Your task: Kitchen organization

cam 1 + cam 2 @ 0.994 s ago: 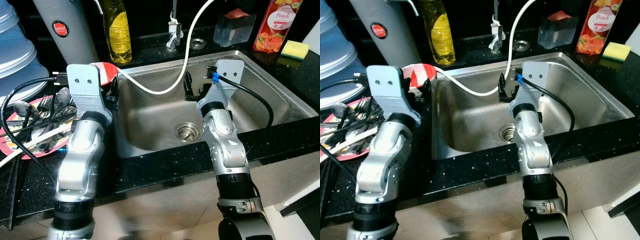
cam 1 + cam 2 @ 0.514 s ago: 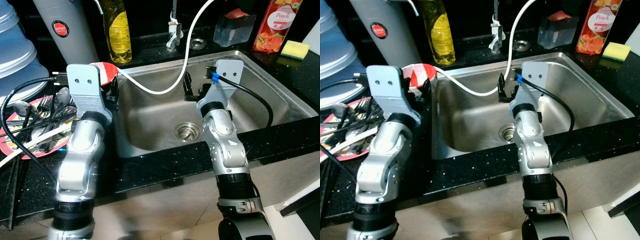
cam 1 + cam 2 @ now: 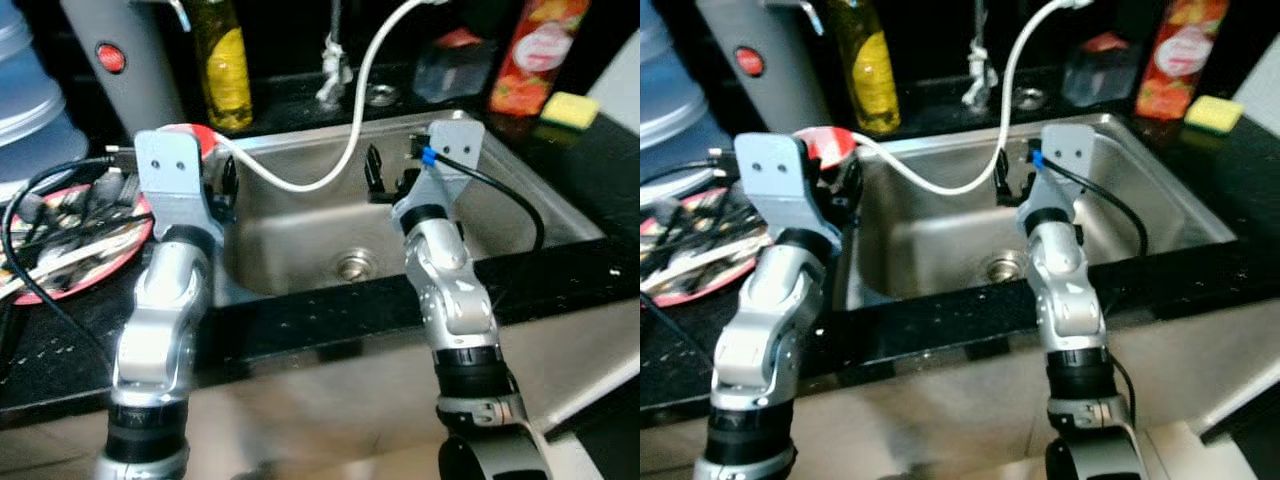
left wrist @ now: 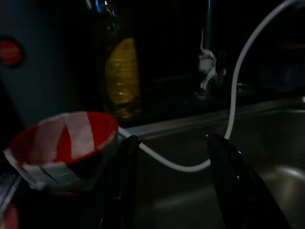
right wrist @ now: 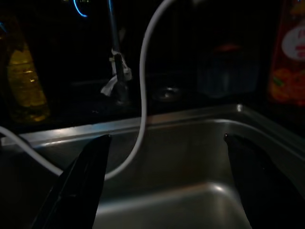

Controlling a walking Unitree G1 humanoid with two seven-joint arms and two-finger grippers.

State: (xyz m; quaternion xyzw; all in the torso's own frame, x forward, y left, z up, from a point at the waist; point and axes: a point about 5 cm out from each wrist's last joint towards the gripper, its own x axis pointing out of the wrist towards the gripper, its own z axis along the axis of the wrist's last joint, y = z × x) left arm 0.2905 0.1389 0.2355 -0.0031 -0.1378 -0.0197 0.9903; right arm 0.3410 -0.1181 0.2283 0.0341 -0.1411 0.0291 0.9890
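Both tools hovering wide open: left tool [image 4: 171, 186] beside red-white bowl [image 4: 64, 143] at sink [image 3: 520, 190] left edge, right tool [image 5: 164, 186] over basin; wrist views dark.

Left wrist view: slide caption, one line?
Open left gripper beside a red-and-white bowl, with a white hose drooping into the steel sink.
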